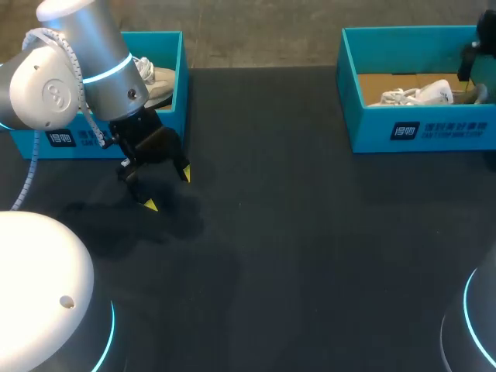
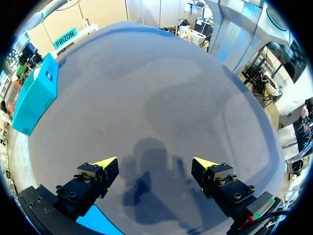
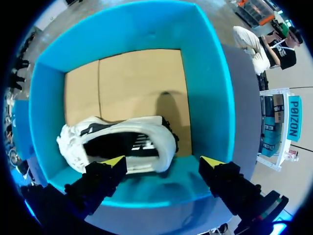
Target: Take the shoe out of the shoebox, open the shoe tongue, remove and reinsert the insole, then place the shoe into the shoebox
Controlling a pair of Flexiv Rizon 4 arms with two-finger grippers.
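Note:
A white shoe with a dark opening lies on its side on the cardboard floor of the right blue shoebox, close to one wall. My right gripper hangs open above that shoe, touching nothing. In the head view the same shoe shows inside the right box, with only a dark part of my right arm at the view's edge. My left gripper stands open just above the bare dark table, in front of the left blue shoebox. Its fingers hold nothing.
A second white shoe lies in the left shoebox, partly hidden by my left arm. The dark table stretches between the two boxes. Off to one side, beyond the left gripper, stands a blue box.

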